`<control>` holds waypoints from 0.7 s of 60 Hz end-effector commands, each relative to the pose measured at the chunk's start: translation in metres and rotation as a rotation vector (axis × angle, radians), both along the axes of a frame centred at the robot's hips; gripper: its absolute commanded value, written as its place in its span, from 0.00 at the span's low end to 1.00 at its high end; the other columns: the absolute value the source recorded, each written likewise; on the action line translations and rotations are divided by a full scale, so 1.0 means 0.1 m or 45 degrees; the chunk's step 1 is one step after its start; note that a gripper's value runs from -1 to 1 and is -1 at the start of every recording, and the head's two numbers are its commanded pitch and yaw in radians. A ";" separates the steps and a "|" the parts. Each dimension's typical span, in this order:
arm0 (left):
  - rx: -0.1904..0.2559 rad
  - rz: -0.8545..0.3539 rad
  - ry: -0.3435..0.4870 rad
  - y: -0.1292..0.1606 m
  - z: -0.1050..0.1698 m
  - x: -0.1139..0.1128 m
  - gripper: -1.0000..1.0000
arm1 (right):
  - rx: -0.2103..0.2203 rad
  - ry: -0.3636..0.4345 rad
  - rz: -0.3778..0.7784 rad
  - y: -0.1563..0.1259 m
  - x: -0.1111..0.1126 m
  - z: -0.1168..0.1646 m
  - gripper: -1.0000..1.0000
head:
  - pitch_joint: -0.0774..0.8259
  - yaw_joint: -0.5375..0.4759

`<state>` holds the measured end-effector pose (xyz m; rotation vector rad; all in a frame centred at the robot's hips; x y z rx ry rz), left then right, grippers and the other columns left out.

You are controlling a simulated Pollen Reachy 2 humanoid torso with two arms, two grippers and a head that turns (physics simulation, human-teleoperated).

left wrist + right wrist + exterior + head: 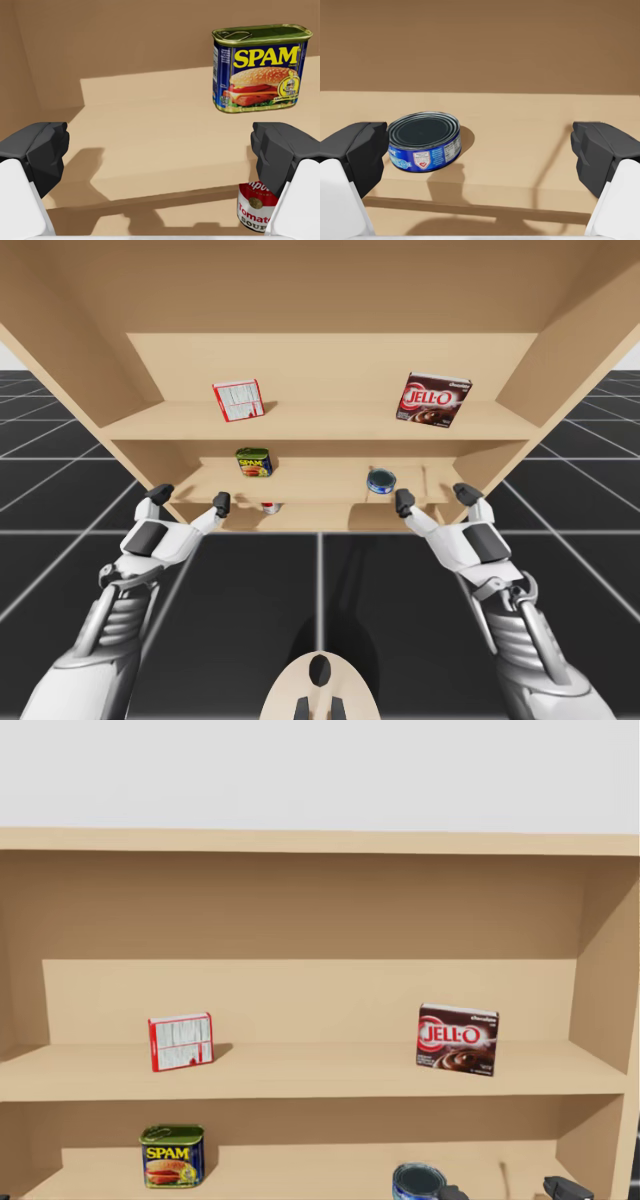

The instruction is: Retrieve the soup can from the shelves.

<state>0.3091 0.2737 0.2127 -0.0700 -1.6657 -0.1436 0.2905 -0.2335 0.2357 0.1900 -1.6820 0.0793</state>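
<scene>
The red and white soup can [256, 206] stands on the lowest shelf, below the middle shelf's front edge and partly hidden behind my left gripper's finger [280, 155]. In the high view the soup can [270, 507] peeks out under the middle shelf [310, 490]. My left gripper [190, 498] is open in front of that shelf, left of the can. In its wrist view, the left gripper [160, 160] has nothing between its fingers. My right gripper [435, 498] is open too, at the shelf's right part.
A blue and yellow rectangular tin [257, 67] and a flat blue can [424, 141] sit on the middle shelf. A red and white box [238, 400] and a brown box [433, 400] stand on the upper shelf. Wooden side walls [560, 370] close in the shelves.
</scene>
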 end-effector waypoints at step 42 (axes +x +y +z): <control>0.080 -0.010 -0.093 -0.09 0.06 -0.11 0.00 | -0.038 -0.012 -0.065 0.00 0.03 -0.10 0.00 | 0.59 0.57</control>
